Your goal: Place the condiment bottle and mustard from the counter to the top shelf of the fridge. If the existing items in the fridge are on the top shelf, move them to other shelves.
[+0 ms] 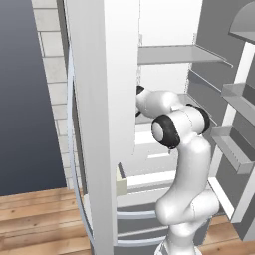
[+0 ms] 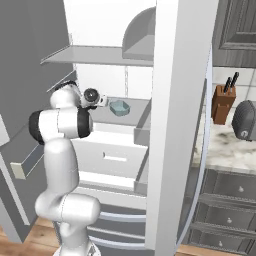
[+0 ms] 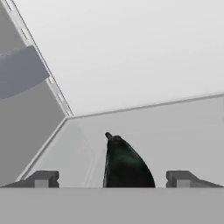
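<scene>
- The pincer (image 3: 112, 179) stands wide apart inside the fridge (image 1: 99, 124), its two tips either side of a small black object (image 3: 124, 166) and not touching it.
- The black object lies on a pale shelf (image 3: 175, 131), near the shelf's back edge.
- In the right base view a shallow teal dish (image 2: 120, 107) sits on the middle shelf (image 2: 135, 112), just beside the arm's hand.
- The shelf above (image 2: 95, 54) is bare where it shows.
- The bench (image 2: 225, 145) to the right of the fridge carries a knife block (image 2: 223, 102) and a toaster (image 2: 245, 120) towards its back edge.
</scene>
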Robot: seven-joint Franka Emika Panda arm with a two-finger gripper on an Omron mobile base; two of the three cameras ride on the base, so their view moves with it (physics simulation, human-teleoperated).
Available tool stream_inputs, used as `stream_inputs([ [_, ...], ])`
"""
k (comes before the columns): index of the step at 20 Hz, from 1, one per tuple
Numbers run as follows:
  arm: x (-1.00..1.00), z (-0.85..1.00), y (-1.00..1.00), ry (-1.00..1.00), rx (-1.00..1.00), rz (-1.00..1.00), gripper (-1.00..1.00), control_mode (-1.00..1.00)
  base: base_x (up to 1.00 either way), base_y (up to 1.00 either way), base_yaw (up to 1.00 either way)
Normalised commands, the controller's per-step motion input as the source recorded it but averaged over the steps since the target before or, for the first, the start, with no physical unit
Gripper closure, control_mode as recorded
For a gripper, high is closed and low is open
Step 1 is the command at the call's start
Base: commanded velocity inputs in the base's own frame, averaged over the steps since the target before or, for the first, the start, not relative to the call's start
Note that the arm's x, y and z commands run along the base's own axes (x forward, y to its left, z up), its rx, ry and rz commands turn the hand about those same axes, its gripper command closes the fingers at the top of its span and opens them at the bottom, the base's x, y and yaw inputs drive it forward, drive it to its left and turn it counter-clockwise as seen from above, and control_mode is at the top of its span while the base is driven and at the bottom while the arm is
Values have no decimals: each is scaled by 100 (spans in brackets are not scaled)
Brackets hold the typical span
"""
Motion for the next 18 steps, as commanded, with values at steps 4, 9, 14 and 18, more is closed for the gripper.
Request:
stream_inputs([
  [4,-71,100,-33,-15,0,-2,-100,-100,0,0,0],
  [9,-100,91,-66,-14,0,-7,-100,-100,0,0,0],
  [14,-100,73,-82,-9,0,-12,-100,-100,0,0,0],
  [18,-100,47,-66,-6,0,-12,-100,-100,0,0,0],
])
